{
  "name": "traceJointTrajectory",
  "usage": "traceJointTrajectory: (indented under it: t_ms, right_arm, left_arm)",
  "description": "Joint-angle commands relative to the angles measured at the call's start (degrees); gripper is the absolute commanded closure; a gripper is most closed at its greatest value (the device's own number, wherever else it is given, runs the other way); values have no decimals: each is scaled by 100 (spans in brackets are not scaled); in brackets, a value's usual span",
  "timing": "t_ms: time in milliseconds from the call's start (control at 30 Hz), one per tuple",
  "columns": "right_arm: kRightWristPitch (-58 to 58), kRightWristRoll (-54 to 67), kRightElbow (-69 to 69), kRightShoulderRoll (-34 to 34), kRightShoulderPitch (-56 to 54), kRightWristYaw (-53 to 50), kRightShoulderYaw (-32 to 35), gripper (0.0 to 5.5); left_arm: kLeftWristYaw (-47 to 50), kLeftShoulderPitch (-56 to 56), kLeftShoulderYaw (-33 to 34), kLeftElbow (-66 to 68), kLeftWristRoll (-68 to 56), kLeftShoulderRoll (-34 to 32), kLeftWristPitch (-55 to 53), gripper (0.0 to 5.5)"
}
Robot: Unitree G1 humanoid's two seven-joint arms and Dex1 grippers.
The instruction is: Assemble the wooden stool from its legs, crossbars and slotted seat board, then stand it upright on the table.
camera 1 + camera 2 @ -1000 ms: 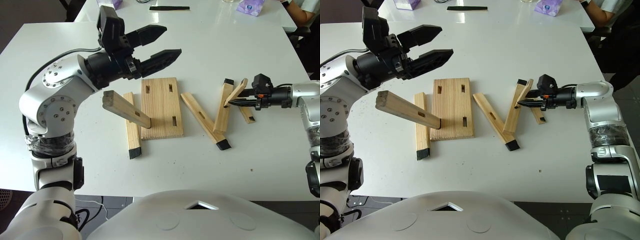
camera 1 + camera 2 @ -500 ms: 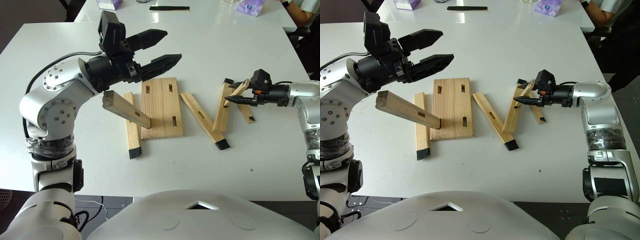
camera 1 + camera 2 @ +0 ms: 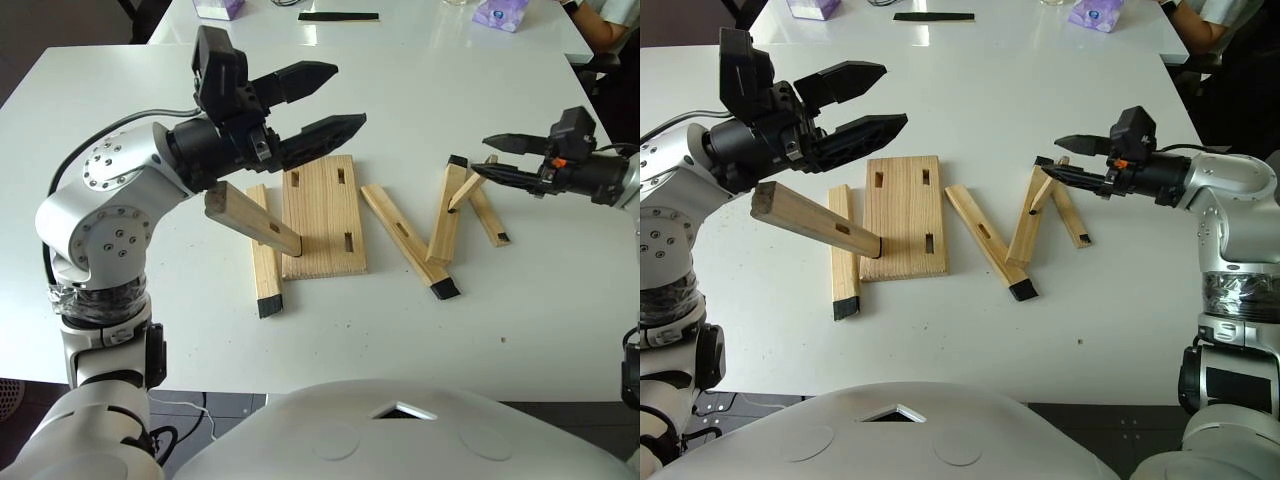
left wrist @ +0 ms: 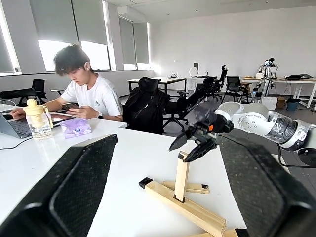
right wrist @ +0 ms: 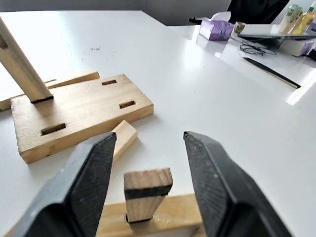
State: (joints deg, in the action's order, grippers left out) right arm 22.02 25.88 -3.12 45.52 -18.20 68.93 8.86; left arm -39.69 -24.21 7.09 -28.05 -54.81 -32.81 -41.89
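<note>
The slotted seat board [image 3: 320, 215] lies flat mid-table. One leg [image 3: 250, 215] stands tilted in its near left slot, and a second leg [image 3: 265, 265] lies along its left side. My left gripper [image 3: 345, 93] hovers open above the board's far end. Right of the board lie a slotted leg [image 3: 405, 240] and a black-footed leg [image 3: 445, 220]. A short crossbar [image 3: 470, 188] stands slanted in the black-footed leg's slot, and another crossbar [image 3: 490, 215] lies beside it. My right gripper [image 3: 488, 155] is open just above and right of the standing crossbar [image 5: 148, 190], whose top sits between the fingers [image 5: 89, 182] untouched.
A black strip [image 3: 340, 16] and purple tissue packs [image 3: 498, 14] lie on the table behind. A person sits at the far right corner. The white table [image 3: 480, 340] has free room along its near edge and on the far side of the parts.
My right gripper has opened, risen and drawn back to the right, leaving the short crossbar standing in the leg's slot. The left arm has barely shifted.
</note>
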Motion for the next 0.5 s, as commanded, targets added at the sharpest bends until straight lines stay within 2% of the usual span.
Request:
traceJointTrajectory:
  t_ms: [33,200,500]
  right_arm:
    - [399,419,203,-141,-119,-396,341,279]
    - [559,797,288,-801,-497,-1379,623,211]
    - [862,1395,1115,-1251,-457,-1999,729,211]
  left_arm:
    - [41,-18,47,-38,-62,-34,-38,173]
    - [25,-36,33,4,-63,-37,-33,173]
    - [-62,-138,34,110,-105,-86,-71,173]
